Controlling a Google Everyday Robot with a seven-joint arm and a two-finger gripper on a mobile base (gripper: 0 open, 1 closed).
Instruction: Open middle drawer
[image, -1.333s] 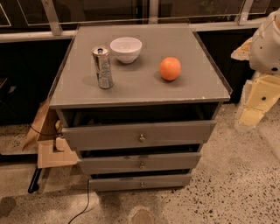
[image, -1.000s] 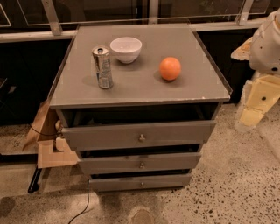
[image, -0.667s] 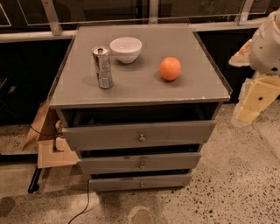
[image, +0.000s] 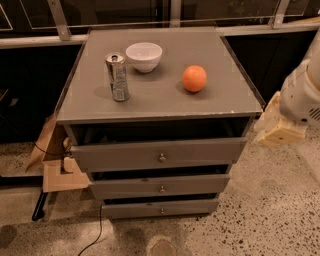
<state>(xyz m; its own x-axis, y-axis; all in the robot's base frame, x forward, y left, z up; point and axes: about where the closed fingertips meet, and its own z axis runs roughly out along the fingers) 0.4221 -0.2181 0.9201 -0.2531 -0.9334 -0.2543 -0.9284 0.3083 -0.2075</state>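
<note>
The grey cabinet (image: 160, 95) has three stacked drawers. The middle drawer (image: 125, 187) has a medium-height flat grey front with a small brass knob (image: 161, 189) at its centre, and a dark gap shows above it. The taller top drawer (image: 115, 155) stands pulled out a little. The slim bottom drawer (image: 135, 208) sits lowest. My gripper (image: 276, 126), a cream-coloured end of the white arm, hangs to the right of the cabinet at about top-drawer height. It is apart from the cabinet and touches no knob.
On the cabinet top stand a metal can (image: 117, 77), a white bowl (image: 144, 56) and an orange (image: 194, 78). Cardboard pieces (image: 62, 175) and a dark cable (image: 95, 235) lie on the speckled floor at the left. A railing with dark glass panels (image: 60, 20) runs behind.
My arm and gripper have shifted slightly left and down, toward the cabinet's right side. The drawers and the things on top have not moved.
</note>
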